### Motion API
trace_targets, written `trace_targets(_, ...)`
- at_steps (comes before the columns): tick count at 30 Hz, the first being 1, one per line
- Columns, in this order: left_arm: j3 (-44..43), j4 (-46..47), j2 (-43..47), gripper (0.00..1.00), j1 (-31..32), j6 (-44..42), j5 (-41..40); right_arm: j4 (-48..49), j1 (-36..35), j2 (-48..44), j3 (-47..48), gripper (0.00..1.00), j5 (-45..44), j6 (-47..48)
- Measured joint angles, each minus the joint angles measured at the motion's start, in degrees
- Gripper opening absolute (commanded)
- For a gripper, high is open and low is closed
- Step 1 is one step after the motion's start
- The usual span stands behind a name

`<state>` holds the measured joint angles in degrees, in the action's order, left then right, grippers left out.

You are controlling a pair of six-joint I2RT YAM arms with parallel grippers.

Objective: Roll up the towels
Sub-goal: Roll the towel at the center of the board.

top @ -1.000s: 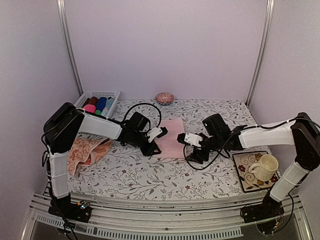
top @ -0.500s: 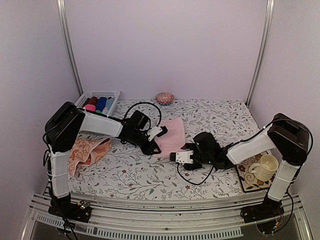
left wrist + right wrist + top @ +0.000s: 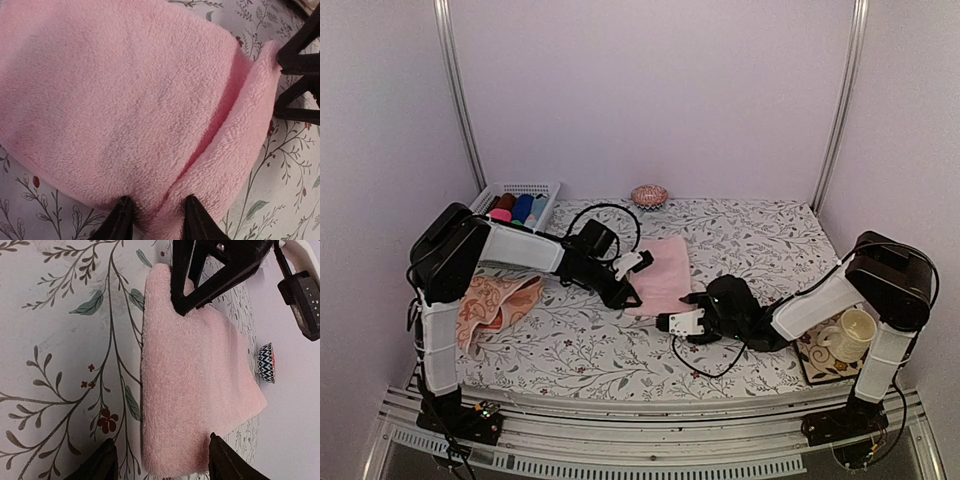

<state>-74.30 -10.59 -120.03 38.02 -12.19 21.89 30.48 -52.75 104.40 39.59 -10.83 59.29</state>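
From above you see the pink towel (image 3: 665, 272) lying flat on the table (image 3: 580, 350), the peach patterned towel (image 3: 492, 300) well to its left. Your left wrist view shows the left gripper (image 3: 156, 212) pinching the pink towel's folded edge. Your right wrist view shows the right gripper (image 3: 160, 460) spread wide astride its end, gripping nothing.

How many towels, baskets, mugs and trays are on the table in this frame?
Towels: 2 (pink towel, peach patterned towel)
Basket: 1
Mug: 1
Tray: 1
Total: 5
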Motion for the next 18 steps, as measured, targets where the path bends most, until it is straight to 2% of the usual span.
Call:
trace_targets(7, -0.6, -0.7, -0.3, 0.36, -0.2, 0.1, 0.7, 1.0, -0.1, -0.1, -0.9, 0.57, 0.4, 0.1)
trace_targets(12, -0.7, -0.8, -0.4, 0.37, -0.3, 0.1, 1.0, 0.0, -0.1, 0.9, 0.4, 0.49, 0.5, 0.1)
trace_targets(18, -0.8, -0.9, -0.5, 0.36, -0.5, 0.0, 1.4, -0.5, -0.2, 5.0, 5.1, 0.48, -1.1, -0.9)
